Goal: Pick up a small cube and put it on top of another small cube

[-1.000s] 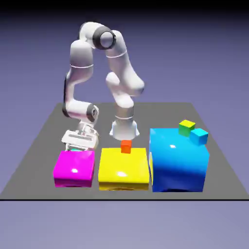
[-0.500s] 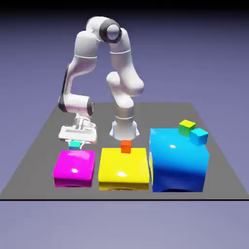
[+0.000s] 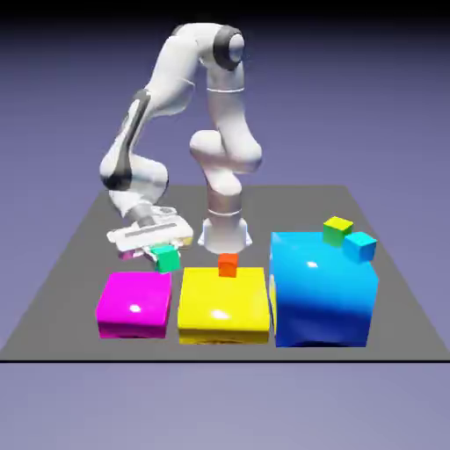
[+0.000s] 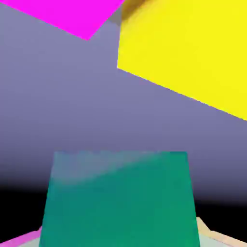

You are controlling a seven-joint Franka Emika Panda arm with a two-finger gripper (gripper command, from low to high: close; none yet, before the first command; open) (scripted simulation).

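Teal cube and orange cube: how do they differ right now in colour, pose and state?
The teal cube is blue-green; the orange cube is red-orange. The teal cube is held in the gripper, while the orange cube is ungripped. The teal cube looks tilted, the orange cube upright. Both are small, plain cubes.

ok so blue block (image 3: 322, 290) + yellow block (image 3: 223, 305) sit nearly side by side, basically no gap btwn. magenta block (image 3: 134, 305) has a narrow strip of bare table (image 3: 290, 206) btwn it & yellow. red cube (image 3: 228, 264) sticks up at yellow's back edge, air above it's open tho
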